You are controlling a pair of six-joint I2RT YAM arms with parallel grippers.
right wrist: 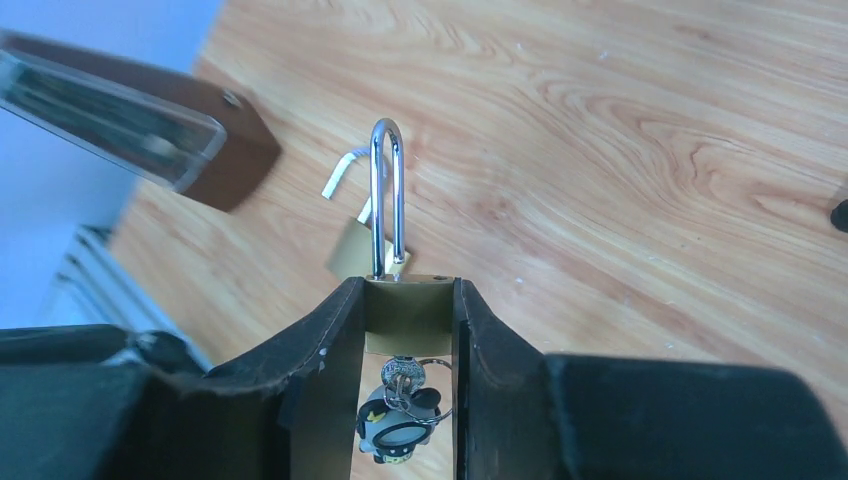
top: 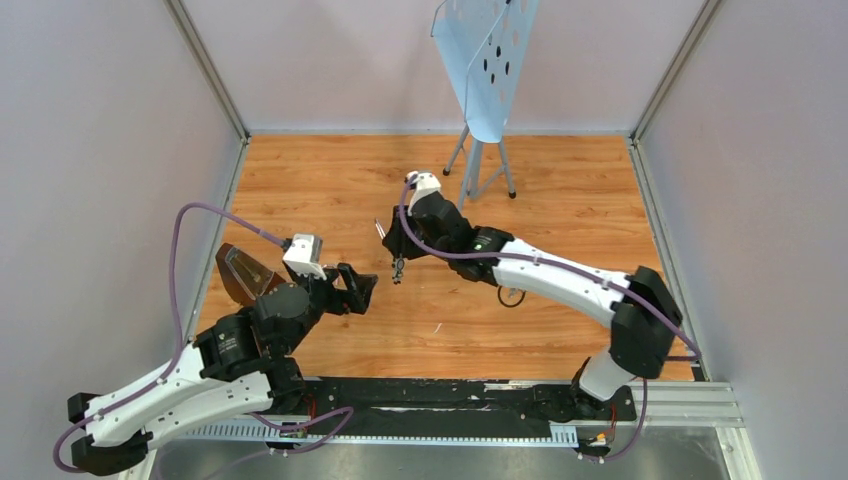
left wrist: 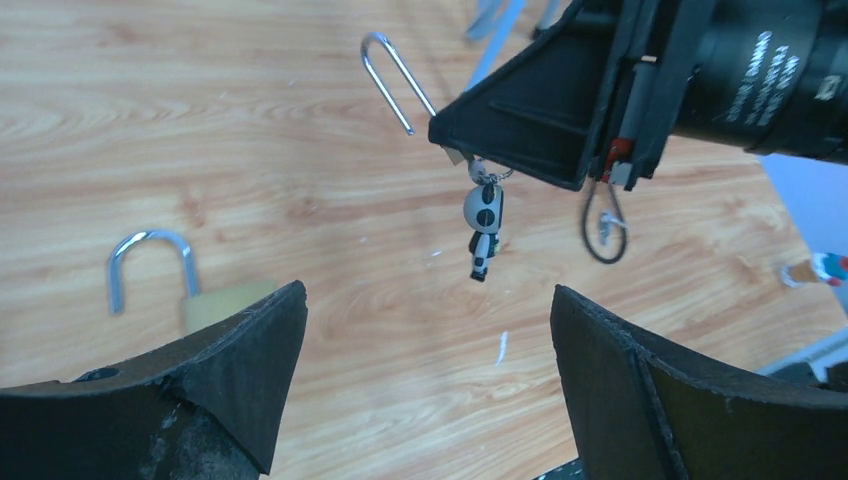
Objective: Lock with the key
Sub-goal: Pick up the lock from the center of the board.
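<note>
Working over the wooden table [top: 560,200] here, and looking like the set-up part of the locking. Holding the brass padlock [right wrist: 408,318] up in the air, pinched by its body between the closed fingers of the right gripper [top: 397,248], with the shackle [right wrist: 387,190] pointing away from the wrist and seemingly popped open at one leg going by the left wrist view, though not betting on it. Holding the left gripper [left wrist: 428,300] spread wide and gripping nothing, moving, higher and off to the left, apart from the lock. Guessing at the next bit: bringing that open left gripper across to the underside of the lock, pinching just the key head and twisting, probably after pressing the shackle home. Seeing the likely key [right wrist: 405,372] sitting in the bottom of the lock body, between the right gripper's fingers, poking out underneath, ahead of the left gripper's gap and not touching it. Dangling off it on a ring, a little black-and-white charm [left wrist: 484,215], so needing a careful pinch to avoid grabbing that instead. Also spotting a second padlock [left wrist: 225,300] lying on the table, partly hidden behind a left finger.
</note>
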